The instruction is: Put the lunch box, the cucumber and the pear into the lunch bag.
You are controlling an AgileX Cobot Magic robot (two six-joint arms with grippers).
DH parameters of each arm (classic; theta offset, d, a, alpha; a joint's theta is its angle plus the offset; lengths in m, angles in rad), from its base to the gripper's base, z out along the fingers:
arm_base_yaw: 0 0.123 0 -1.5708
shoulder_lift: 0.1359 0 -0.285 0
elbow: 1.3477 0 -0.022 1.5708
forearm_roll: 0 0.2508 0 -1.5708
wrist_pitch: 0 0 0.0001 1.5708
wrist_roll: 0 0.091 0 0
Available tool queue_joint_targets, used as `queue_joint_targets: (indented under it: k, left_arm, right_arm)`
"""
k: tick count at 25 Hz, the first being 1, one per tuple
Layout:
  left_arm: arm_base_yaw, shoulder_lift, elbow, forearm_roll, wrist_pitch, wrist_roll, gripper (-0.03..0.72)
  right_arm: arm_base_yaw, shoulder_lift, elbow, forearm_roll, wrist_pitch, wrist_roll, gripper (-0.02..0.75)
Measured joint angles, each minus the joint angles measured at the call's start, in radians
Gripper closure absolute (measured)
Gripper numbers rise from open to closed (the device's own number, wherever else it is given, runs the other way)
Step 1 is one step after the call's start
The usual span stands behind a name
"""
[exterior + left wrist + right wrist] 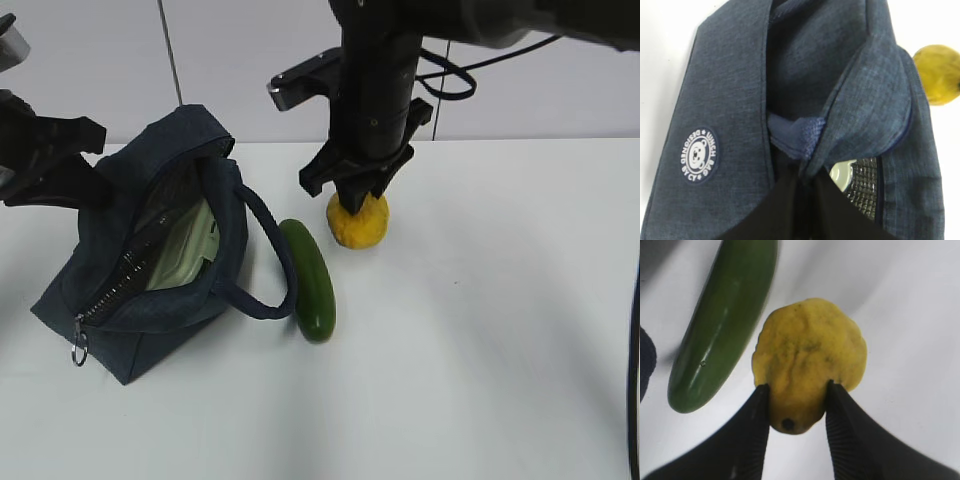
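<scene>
Pear step: right hand (796,407) clamped on blotchy yellow pear (810,357); left hand pinched shut on navy fabric lunch bag (110,300). Next, lifting and carrying over the open mouth.

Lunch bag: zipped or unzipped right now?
Unzipped. The lunch bag gapes along its top, the zipper teeth parted, and the pale green lid of the lunch box shows inside against the silver lining.
</scene>
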Motion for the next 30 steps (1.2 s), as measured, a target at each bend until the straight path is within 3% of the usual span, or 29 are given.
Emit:
queue_joint_targets:
  k: [7,18,30]
  left_arm:
    - [0.000,0.000,0.000,0.006,0.001,0.000,0.686]
    - [0.000,0.000,0.000,0.006,0.002,0.000,0.686]
    - [0.000,0.000,0.000,0.011,0.003,0.000,0.686]
  right_arm:
    - [0.000,-0.106,-0.004,0.037,0.008,0.006,0.460]
    - [0.004,-0.138,-0.004,0.358,0.018,-0.059,0.461]
    - [0.006,-0.138,-0.004,0.604,-0.034,-0.143,0.462]
